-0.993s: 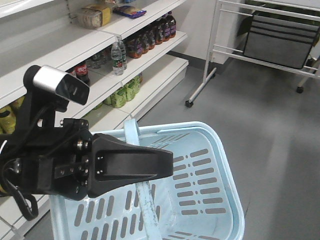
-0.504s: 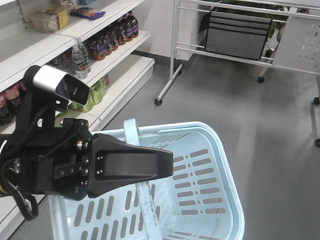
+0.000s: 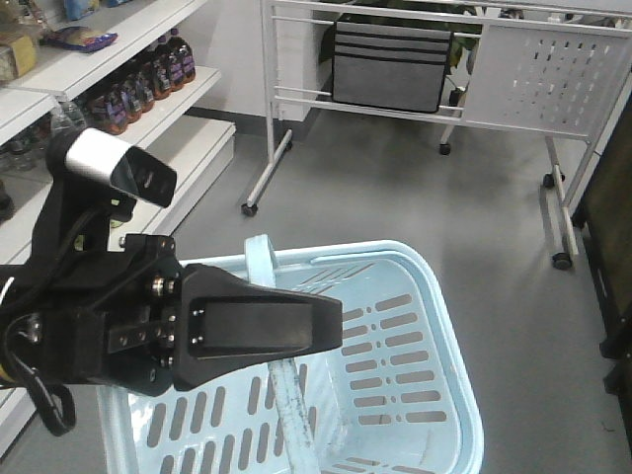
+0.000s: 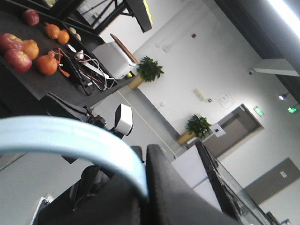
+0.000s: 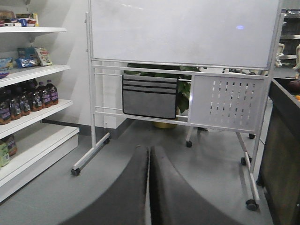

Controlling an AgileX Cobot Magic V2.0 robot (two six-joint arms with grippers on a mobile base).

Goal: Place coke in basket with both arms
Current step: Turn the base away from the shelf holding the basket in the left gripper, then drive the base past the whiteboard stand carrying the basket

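The pale blue basket [image 3: 395,367] hangs low in the front view, its slotted walls in sight and nothing showing inside it. Its handle [image 3: 259,259] rises to my left gripper [image 3: 331,326], whose broad black jaws are shut on it. In the left wrist view the same handle [image 4: 70,138] curves in from the left and ends pinched at the left gripper [image 4: 144,187]. In its own wrist view, my right gripper [image 5: 149,152] is shut with nothing in it and points level ahead. I cannot pick out the coke in any view.
White shelves with dark bottles [image 3: 128,89] run along the left, also in the right wrist view [image 5: 28,101]. A wheeled whiteboard stand [image 3: 415,59] with a grey pouch stands ahead. A dark counter edge [image 3: 612,227] is at the right. Grey floor lies between.
The whole view has swung right: the shelves slid off to the left and the whiteboard stand came to the middle. The left gripper and basket keep the same place in frame.
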